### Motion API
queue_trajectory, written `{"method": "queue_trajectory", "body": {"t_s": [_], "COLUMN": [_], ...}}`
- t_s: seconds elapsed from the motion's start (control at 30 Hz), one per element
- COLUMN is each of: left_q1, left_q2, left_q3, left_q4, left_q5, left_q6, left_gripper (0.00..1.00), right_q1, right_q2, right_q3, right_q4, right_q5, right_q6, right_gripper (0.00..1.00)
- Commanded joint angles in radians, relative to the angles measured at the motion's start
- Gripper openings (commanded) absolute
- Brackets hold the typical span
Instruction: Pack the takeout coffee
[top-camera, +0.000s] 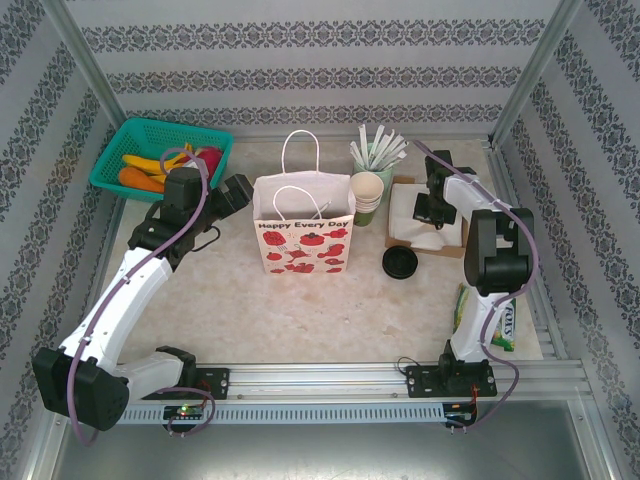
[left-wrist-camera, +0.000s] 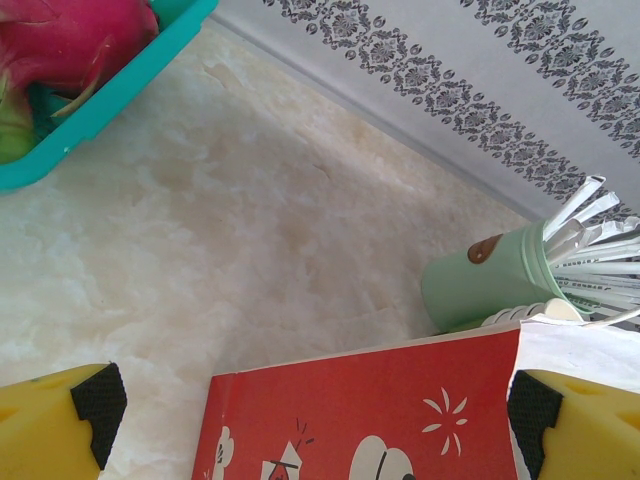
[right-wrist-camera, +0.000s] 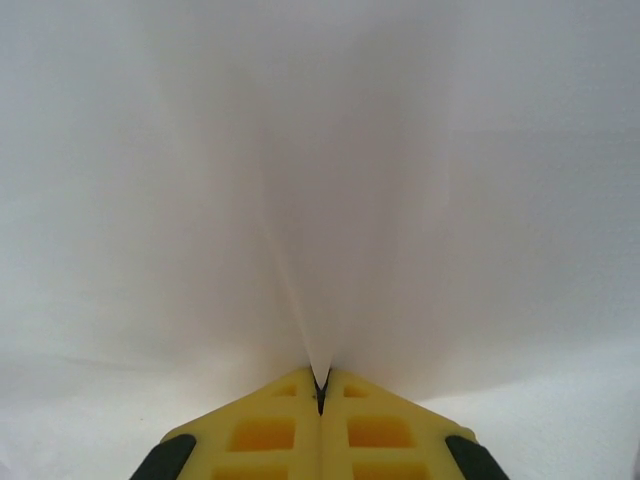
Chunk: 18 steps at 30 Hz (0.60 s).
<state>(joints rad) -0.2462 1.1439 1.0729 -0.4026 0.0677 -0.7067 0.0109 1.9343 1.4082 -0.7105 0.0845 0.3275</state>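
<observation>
The white paper bag (top-camera: 302, 235) stood upright mid-bench, printed "Happy Every Day" in black above red fruit, its two cord handles raised. Just right of it stood a stack (top-camera: 367, 205) of nested green paper cups, the top one cream inside; the coffee could not be told apart from that stack. Behind the stack, a pale green holder (left-wrist-camera: 485, 285) bristled with white paper-wrapped sticks. A round black lid (top-camera: 400, 262) lay on the bench nearer the right edge. A green plastic mesh basket (top-camera: 170, 130) sat in the far left corner, holding a pink dragon fruit (left-wrist-camera: 70, 35). A green packet (top-camera: 497, 325) lay along the right edge, its lettering too small to read.

The left end effector (left-wrist-camera: 315, 400) was spread wide by the bag's left side, yellow fingers with black pads either side of the red panel. The right end effector (right-wrist-camera: 320, 385) was pressed together, pinching up a fold of soft white napkin (right-wrist-camera: 320, 200) in a cardboard tray (top-camera: 392, 225).
</observation>
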Motion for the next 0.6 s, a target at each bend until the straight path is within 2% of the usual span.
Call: {"method": "queue_trajectory", "body": {"t_s": [0.0, 0.13, 0.17, 0.27, 0.4, 0.43, 0.47, 0.5, 0.53, 0.57], "left_q1": [0.013, 0.013, 0.013, 0.014, 0.014, 0.013, 0.013, 0.013, 0.013, 0.014], "left_q2": [-0.002, 0.005, 0.006, 0.009, 0.009, 0.008, 0.009, 0.01, 0.01, 0.013], "left_q3": [-0.002, -0.002, -0.002, -0.001, 0.0, 0.001, 0.0, 0.001, 0.0, 0.0], "left_q4": [0.015, 0.018, 0.019, 0.018, 0.016, 0.016, 0.016, 0.016, 0.016, 0.016], "left_q5": [-0.011, -0.002, 0.0, 0.003, 0.003, 0.003, 0.003, 0.004, 0.003, 0.004], "left_q6": [0.009, 0.006, 0.005, 0.005, 0.006, 0.007, 0.008, 0.007, 0.006, 0.006], "left_gripper": [1.0, 1.0, 1.0, 1.0, 1.0, 1.0, 1.0, 1.0, 1.0, 1.0], "right_q1": [0.009, 0.009, 0.009, 0.009, 0.011, 0.011, 0.011, 0.011, 0.011, 0.011], "right_q2": [-0.055, -0.06, -0.059, -0.055, -0.058, -0.06, -0.062, -0.064, -0.063, -0.063], "right_q3": [-0.018, -0.02, -0.02, -0.026, -0.03, -0.029, -0.029, -0.028, -0.028, -0.029], "right_q4": [0.005, 0.007, 0.005, 0.008, 0.008, 0.008, 0.008, 0.007, 0.005, 0.003], "right_q5": [0.034, 0.043, 0.041, 0.023, 0.021, 0.026, 0.031, 0.033, 0.029, 0.027], "right_q6": [-0.015, -0.023, -0.025, -0.022, -0.026, -0.025, -0.028, -0.031, -0.035, -0.035], "right_gripper": [0.05, 0.15, 0.14, 0.0, 0.0, 0.05, 0.15, 0.17, 0.15, 0.06]}}
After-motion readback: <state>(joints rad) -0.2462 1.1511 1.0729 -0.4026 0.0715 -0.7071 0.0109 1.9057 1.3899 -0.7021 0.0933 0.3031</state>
